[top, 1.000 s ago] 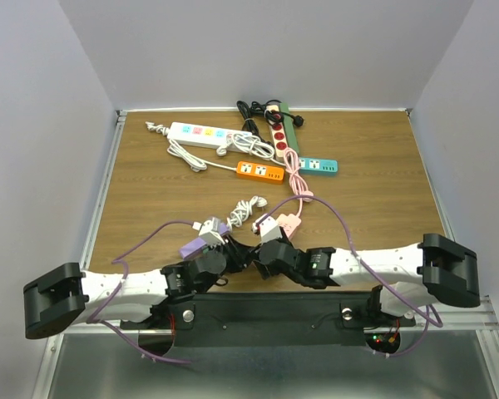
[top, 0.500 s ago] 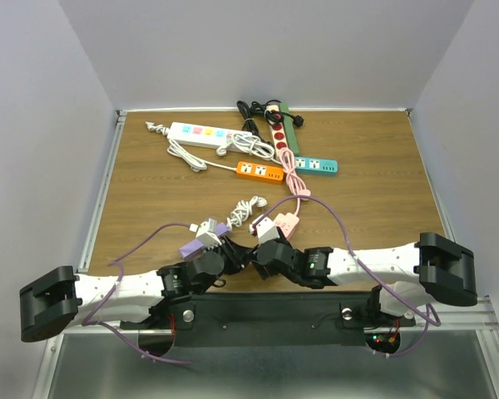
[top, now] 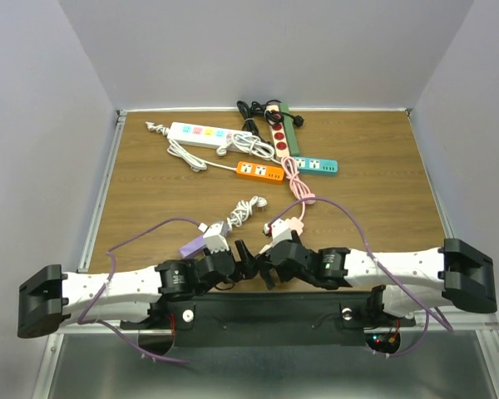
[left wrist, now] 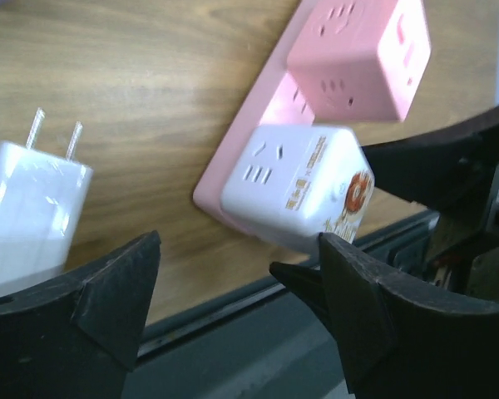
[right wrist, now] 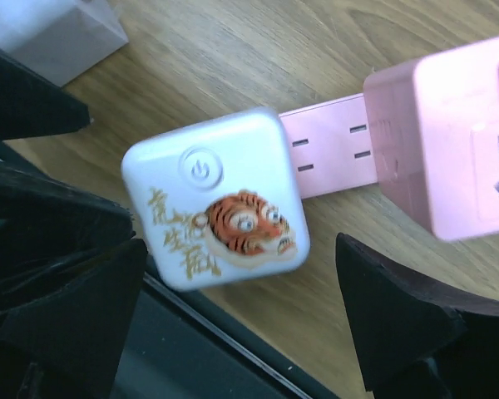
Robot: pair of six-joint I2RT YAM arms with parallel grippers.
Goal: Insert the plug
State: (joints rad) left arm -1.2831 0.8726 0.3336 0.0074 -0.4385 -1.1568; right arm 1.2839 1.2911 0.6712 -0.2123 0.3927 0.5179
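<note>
A white cube adapter (right wrist: 216, 208) with a tiger print stands on the end of the pink power strip (right wrist: 328, 154), next to a pink cube (right wrist: 449, 150); its pins are hidden. The left wrist view shows the same white cube adapter (left wrist: 303, 187) on the pink strip (left wrist: 249, 137). A white plug (left wrist: 33, 208) with two bare prongs lies loose on the wood to the left. My left gripper (left wrist: 233, 307) is open and holds nothing. My right gripper (right wrist: 237, 307) is open, just short of the cube. In the top view, the left gripper (top: 239, 259) and right gripper (top: 266, 264) face each other at the near edge.
Several power strips lie at the back: white (top: 198, 133), orange (top: 259, 170), teal (top: 318, 166) and red-beige (top: 279, 137). A coiled white cord (top: 245, 208) lies mid-table. The table's near edge and metal rail (left wrist: 233, 332) run just under both grippers.
Both grippers have opened and let go of what they held. Both arms have moved only slightly, still at the near edge.
</note>
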